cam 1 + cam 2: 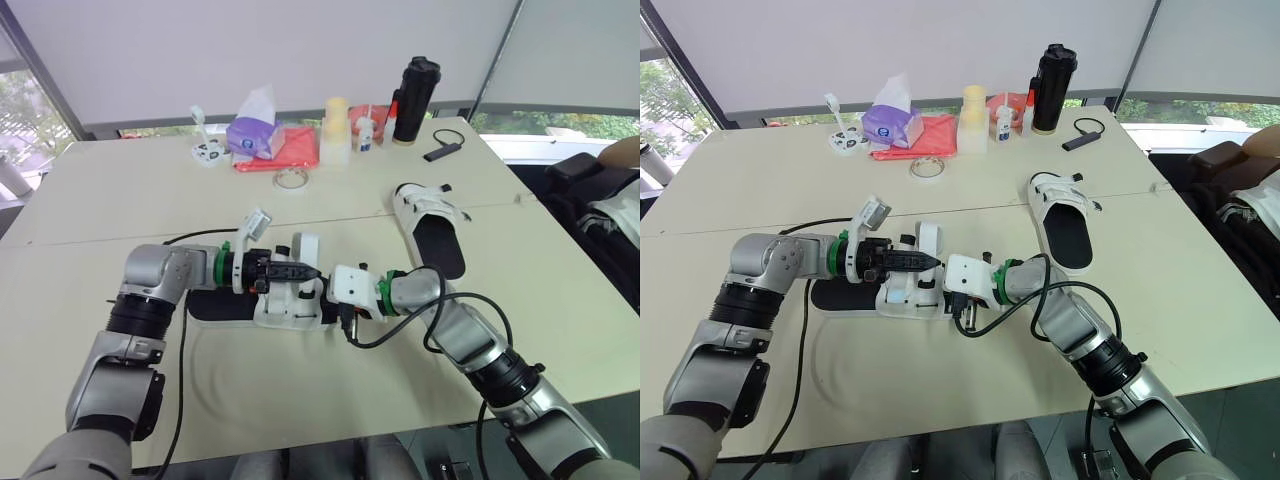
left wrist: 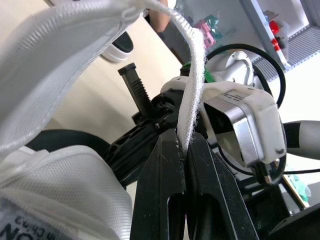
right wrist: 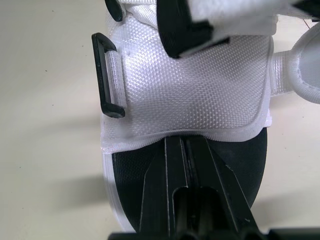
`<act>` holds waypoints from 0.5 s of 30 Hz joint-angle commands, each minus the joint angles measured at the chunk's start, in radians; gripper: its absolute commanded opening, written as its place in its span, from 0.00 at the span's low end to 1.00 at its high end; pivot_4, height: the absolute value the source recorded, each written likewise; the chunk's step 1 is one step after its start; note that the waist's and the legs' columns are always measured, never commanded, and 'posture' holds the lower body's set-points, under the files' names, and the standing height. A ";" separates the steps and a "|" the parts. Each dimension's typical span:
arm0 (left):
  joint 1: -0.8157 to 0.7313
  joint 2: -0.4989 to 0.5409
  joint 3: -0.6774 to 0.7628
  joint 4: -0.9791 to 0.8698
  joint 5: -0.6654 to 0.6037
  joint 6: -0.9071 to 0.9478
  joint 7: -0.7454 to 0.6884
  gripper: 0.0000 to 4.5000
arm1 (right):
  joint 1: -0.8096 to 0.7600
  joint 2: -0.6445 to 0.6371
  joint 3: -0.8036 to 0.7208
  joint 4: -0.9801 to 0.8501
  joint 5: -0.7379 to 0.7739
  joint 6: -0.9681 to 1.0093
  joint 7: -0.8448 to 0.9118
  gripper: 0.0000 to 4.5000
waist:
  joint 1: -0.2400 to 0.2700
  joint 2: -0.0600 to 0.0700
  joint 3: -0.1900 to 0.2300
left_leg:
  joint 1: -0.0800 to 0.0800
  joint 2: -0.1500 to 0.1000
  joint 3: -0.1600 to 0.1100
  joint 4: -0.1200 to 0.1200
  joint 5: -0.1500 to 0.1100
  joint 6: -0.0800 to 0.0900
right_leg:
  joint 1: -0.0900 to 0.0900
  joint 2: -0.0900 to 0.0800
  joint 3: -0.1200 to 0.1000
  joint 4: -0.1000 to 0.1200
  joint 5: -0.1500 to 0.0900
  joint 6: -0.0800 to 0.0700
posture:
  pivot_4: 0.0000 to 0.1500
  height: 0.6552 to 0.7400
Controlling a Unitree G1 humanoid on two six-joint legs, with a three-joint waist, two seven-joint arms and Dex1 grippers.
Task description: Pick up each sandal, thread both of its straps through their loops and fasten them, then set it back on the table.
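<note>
Pinching the strap [image 2: 193,75] with left hand [image 2: 184,144], right hand [image 3: 186,141] clamping the sandal [image 3: 200,90]

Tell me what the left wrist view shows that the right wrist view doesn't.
Left wrist view: the left gripper shut on a thin white strap that runs upward from its fingertips. Right wrist view: the right gripper shut on the near sandal at the edge of its mesh upper, beside an empty black loop. Shared: that sandal's white fabric and the table.
</note>
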 commanded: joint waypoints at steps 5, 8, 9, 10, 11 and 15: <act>0.075 0.049 0.019 -0.144 -0.046 0.019 -0.005 0.01 | 0.013 0.000 0.034 0.014 -0.023 0.014 0.005 0.00 | -0.001 0.000 0.000 | 0.000 0.000 0.000 0.000 0.000 0.000 | 0.000 0.000 0.000 0.000 0.000 0.000 | 1.00 1.00; 0.107 0.046 0.020 -0.176 -0.055 0.027 0.012 0.20 | 0.012 0.001 0.037 0.017 -0.025 0.012 0.004 0.00 | 0.001 0.000 0.000 | 0.000 0.000 0.000 -0.001 0.000 0.000 | 0.000 0.000 0.000 0.000 0.000 -0.001 | 1.00 1.00; 0.111 0.045 0.020 -0.180 -0.053 0.023 0.018 0.31 | 0.010 0.001 0.037 0.018 -0.024 0.012 0.005 0.00 | 0.001 0.000 0.000 | 0.000 0.000 0.000 0.000 0.000 0.000 | 0.000 0.000 0.000 0.000 -0.001 -0.002 | 1.00 1.00; 0.114 0.044 0.019 -0.182 -0.047 0.013 0.023 0.41 | 0.010 0.001 0.037 0.019 -0.025 0.010 0.006 0.00 | 0.002 0.000 0.000 | 0.000 0.000 0.000 0.000 0.000 0.000 | 0.000 0.000 0.000 0.000 -0.001 -0.003 | 1.00 1.00; 0.115 0.045 0.017 -0.185 -0.041 0.001 0.028 0.51 | 0.009 0.001 0.037 0.020 -0.025 0.010 0.007 0.00 | 0.002 0.000 0.000 | 0.000 0.000 0.000 0.000 0.000 0.000 | 0.000 0.000 0.000 0.000 -0.001 -0.003 | 1.00 1.00; 0.118 0.048 0.016 -0.185 -0.027 -0.031 0.045 0.98 | 0.009 0.002 0.036 0.022 -0.028 0.008 0.009 0.00 | 0.001 0.000 0.000 | 0.000 0.000 0.000 0.000 0.000 0.000 | 0.000 0.000 0.000 0.000 -0.001 -0.003 | 1.00 1.00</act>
